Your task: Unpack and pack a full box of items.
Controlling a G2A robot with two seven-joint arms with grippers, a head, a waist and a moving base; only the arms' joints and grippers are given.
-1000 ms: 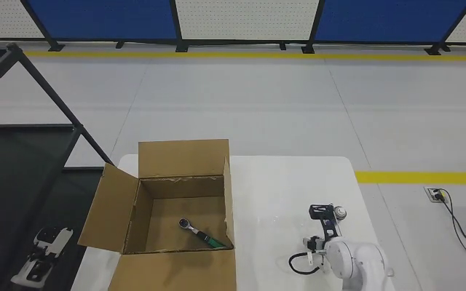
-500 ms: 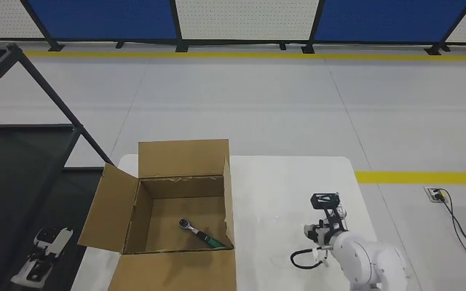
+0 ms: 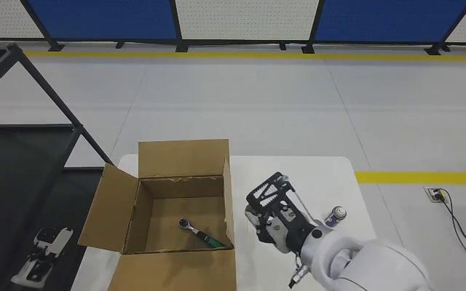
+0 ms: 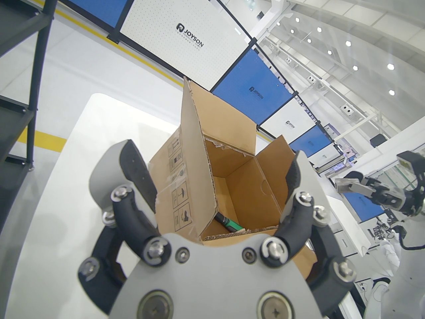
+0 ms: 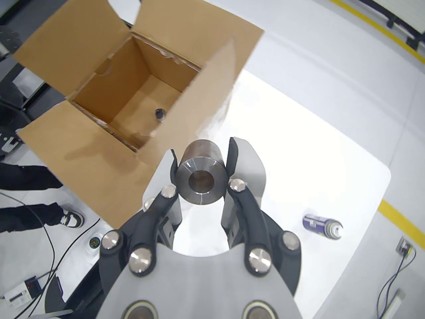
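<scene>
Box [image 3: 182,158] open, right end effector [image 5: 202,149] clamping steel cylinder [image 5: 201,177]

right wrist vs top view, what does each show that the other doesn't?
Right wrist, not top: a metal cylinder clamped in the right gripper, its bore toward the camera. Top, not right wrist: the green handle of the wrench lying on the floor of the cardboard box. Both: the open box, the wrench's dark head, the spray can on the table, the right gripper.
</scene>
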